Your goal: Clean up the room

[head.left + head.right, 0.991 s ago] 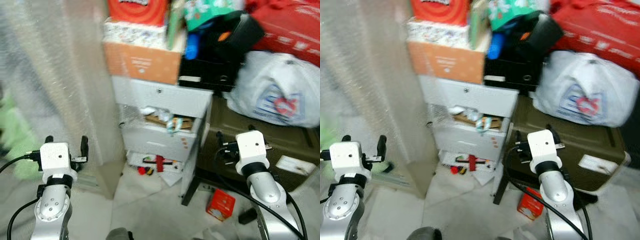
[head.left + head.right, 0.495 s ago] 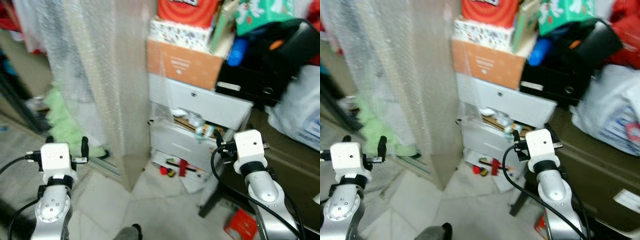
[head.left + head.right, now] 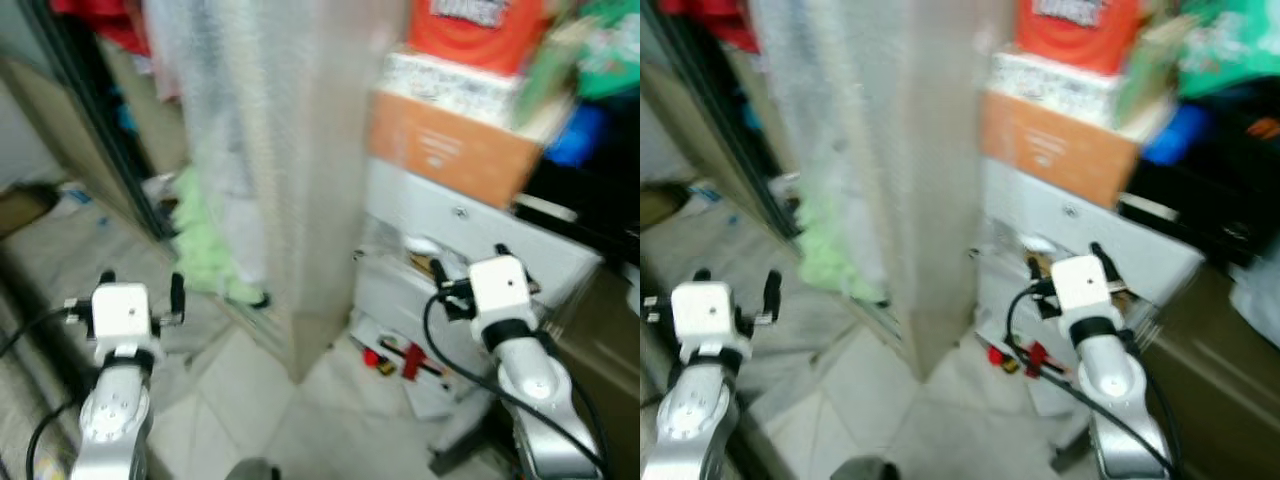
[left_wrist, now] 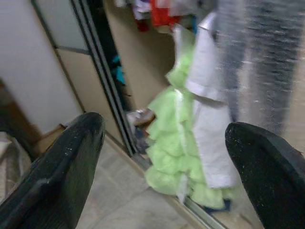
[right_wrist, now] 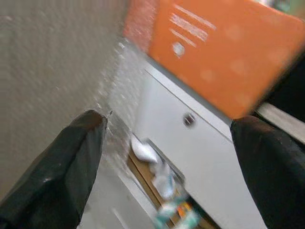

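- A tall panel wrapped in bubble wrap (image 3: 290,150) stands upright in the middle of the blurred head views, its foot on the pale tiled floor (image 3: 250,400)
- Right of it is a white drawer unit (image 3: 450,270), its middle drawer hanging open with paper clutter spilling out; an orange cardboard box (image 3: 450,150) sits on top, with a red box (image 3: 470,25) stacked above
- Left of the panel, a frilly light-green garment (image 4: 178,143) hangs beside a white one (image 4: 209,119) in an open closet with a dark sliding-door frame (image 4: 107,81)
- Small red items (image 3: 400,358) lie scattered on the floor at the foot of the drawers
- The left gripper (image 3: 140,290) is raised toward the closet, fingers spread apart and empty
- The right gripper (image 3: 468,262) is held up before the drawers, fingers likewise parted around nothing
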Robot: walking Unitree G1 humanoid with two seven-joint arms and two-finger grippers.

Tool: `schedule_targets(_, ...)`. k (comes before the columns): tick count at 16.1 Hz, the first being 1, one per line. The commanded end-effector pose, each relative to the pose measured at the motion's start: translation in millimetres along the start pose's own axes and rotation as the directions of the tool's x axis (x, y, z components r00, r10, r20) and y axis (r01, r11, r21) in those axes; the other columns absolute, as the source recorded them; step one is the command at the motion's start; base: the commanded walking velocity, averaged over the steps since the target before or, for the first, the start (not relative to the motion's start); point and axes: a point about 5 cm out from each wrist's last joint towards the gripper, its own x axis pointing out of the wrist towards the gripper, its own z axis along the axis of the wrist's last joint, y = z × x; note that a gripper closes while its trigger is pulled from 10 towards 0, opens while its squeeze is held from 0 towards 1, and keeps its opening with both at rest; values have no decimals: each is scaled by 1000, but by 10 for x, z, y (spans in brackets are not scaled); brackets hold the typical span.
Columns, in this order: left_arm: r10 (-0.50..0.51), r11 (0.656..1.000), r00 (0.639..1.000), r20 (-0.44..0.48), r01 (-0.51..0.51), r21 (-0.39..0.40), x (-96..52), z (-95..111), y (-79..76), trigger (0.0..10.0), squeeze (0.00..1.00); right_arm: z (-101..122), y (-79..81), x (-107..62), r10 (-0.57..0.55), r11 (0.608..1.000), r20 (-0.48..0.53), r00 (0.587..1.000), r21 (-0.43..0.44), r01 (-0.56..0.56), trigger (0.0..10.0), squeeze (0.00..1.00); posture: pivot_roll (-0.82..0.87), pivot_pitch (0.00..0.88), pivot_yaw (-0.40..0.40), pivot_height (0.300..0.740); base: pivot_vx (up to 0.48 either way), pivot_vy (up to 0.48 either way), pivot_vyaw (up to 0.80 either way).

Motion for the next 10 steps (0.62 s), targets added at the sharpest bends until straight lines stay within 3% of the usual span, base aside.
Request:
schedule_targets(1, 8, 1000, 1000, -15, -8, 7, -15, -32, 10, 10000, 0, 31, 15, 12, 9, 1000, 21, 1000, -8, -9, 10000, 0, -78, 0, -15, 740, 0, 0, 800)
schedule_targets(10, 12, 1000, 1000, -9, -12, 18, 16, -36, -7, 10000, 0, 76, 37, 105, 10, 1000, 45, 999, -5, -10, 10000, 0, -74, 0, -16, 740, 0, 0, 800)
